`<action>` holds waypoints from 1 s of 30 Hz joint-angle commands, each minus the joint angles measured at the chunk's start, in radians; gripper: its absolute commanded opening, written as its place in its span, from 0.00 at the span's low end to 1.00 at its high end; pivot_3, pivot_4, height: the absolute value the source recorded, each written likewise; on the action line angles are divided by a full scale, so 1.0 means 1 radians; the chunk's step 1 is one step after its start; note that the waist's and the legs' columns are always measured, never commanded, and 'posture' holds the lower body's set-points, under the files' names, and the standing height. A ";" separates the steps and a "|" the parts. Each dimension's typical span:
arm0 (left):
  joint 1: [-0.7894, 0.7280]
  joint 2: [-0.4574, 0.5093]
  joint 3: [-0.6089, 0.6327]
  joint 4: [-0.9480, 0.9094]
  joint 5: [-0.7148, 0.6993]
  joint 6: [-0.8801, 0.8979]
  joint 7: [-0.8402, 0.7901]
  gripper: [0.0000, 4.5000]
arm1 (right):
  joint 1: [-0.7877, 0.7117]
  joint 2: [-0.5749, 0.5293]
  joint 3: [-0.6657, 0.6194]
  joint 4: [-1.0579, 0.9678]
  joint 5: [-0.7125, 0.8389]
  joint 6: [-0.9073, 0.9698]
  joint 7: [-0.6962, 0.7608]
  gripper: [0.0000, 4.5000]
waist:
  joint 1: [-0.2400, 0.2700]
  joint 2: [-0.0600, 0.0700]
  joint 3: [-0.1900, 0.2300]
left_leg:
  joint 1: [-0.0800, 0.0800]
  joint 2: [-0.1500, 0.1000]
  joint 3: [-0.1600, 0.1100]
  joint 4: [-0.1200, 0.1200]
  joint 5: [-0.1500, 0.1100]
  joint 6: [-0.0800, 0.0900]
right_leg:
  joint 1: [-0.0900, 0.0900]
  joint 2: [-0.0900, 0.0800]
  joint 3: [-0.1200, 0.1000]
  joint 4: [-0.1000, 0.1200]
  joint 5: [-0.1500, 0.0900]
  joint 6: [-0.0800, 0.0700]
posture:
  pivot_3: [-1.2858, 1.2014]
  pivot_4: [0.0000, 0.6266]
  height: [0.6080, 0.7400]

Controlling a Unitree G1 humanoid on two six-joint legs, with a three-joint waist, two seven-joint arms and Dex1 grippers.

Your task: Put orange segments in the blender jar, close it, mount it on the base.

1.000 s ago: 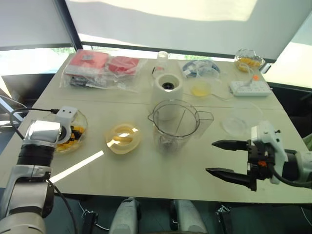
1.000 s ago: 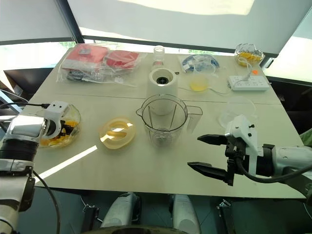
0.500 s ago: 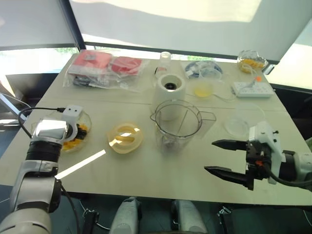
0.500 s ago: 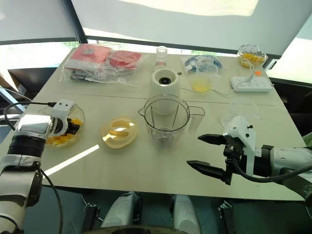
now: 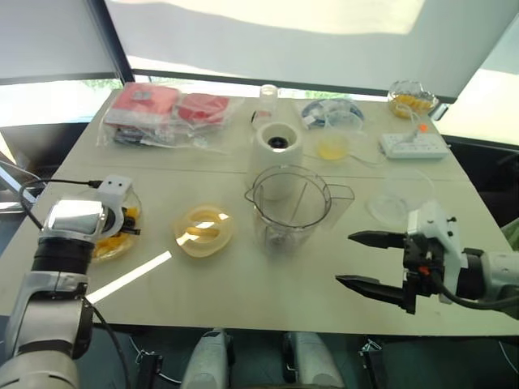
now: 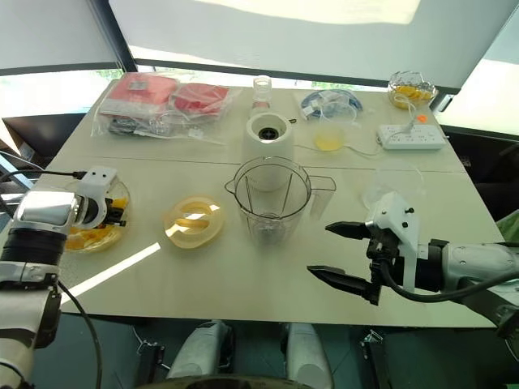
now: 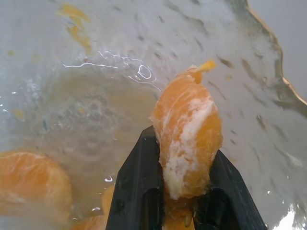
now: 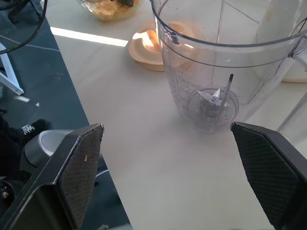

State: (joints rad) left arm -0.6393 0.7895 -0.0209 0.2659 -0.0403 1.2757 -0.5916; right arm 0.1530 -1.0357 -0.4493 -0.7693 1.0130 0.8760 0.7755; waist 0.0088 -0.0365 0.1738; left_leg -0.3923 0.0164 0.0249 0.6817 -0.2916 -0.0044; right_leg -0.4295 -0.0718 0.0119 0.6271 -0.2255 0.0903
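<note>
A clear blender jar [image 5: 292, 207] stands empty and upright at the table's middle, with its blades [image 8: 210, 98] at the bottom. Just behind it is the white blender base [image 5: 278, 148]. The yellow lid [image 5: 203, 229] lies to the jar's left. A glass bowl [image 5: 104, 245] of orange segments sits at the far left. My left gripper [image 7: 184, 143] is down inside this bowl, shut on one orange segment [image 7: 189, 129]. To the right of the jar, my right gripper [image 5: 345, 258] hovers open over the table and holds nothing.
Bagged red packets [image 5: 166, 109] lie at the back left. A small glass jar [image 5: 268, 96], a cup of yellow liquid [image 5: 333, 148], a power strip [image 5: 413, 146] and a second fruit bowl [image 5: 409, 97] stand along the back. A clear dish [image 5: 397, 203] lies right of the jar.
The camera has swayed a little. My left gripper stays in the bowl and my right gripper stays open in about the same place.
</note>
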 commanded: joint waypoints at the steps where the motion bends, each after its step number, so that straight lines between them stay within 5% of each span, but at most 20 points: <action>1: 0.006 0.129 0.034 -0.126 -0.040 0.004 -0.070 0.15 | 0.000 0.005 -0.014 0.008 -0.012 -0.024 0.018 1.00 | 0.000 -0.001 0.001 | 0.000 0.000 0.000 0.000 0.000 0.000 | 0.000 0.000 0.000 0.000 0.000 0.000 | 0.52 0.24 1.00; 6: 0.008 0.249 0.046 -0.162 -0.112 -0.067 -0.182 0.15 | 0.009 0.020 0.002 0.031 -0.039 -0.040 0.033 1.00 | 0.004 0.002 0.001 | -0.001 0.000 0.001 -0.001 0.000 0.000 | -0.001 -0.002 0.000 -0.002 0.000 0.000 | 0.52 0.24 1.00; 15: -0.099 0.252 0.081 -0.274 -0.357 -0.309 -0.537 0.15 | 0.040 0.068 -0.033 0.116 -0.098 -0.065 0.026 1.00 | 0.007 0.003 0.002 | -0.008 -0.001 0.001 -0.001 -0.001 0.000 | -0.001 -0.009 -0.005 -0.011 0.001 -0.002 | 0.52 0.24 1.00; 24: -0.614 -0.162 -0.104 0.018 -0.448 -0.455 -0.770 0.15 | 0.137 0.173 -0.097 0.117 -0.218 -0.139 -0.050 1.00 | 0.031 0.006 0.001 | -0.014 -0.011 0.001 0.002 -0.001 0.003 | -0.001 -0.006 -0.012 -0.012 0.001 0.001 | 0.52 0.24 1.00; 30: -0.694 -0.339 -0.294 0.210 -0.303 -0.668 -0.897 0.15 | 0.200 0.254 -0.125 0.023 -0.223 -0.146 -0.124 1.00 | 0.010 0.008 0.002 | -0.013 -0.010 -0.001 0.003 -0.001 0.004 | -0.001 -0.002 -0.012 -0.011 0.002 0.007 | 0.52 0.24 1.00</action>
State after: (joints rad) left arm -1.3018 0.4611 -0.2895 0.4583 -0.3789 0.6691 -1.4564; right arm 0.3442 -0.7948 -0.5362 -0.6934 0.7870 0.7485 0.6717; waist 0.0186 -0.0284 0.1754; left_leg -0.4053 0.0076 0.0229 0.6846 -0.2930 -0.0008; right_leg -0.4304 -0.0726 0.0002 0.6160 -0.2238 0.0975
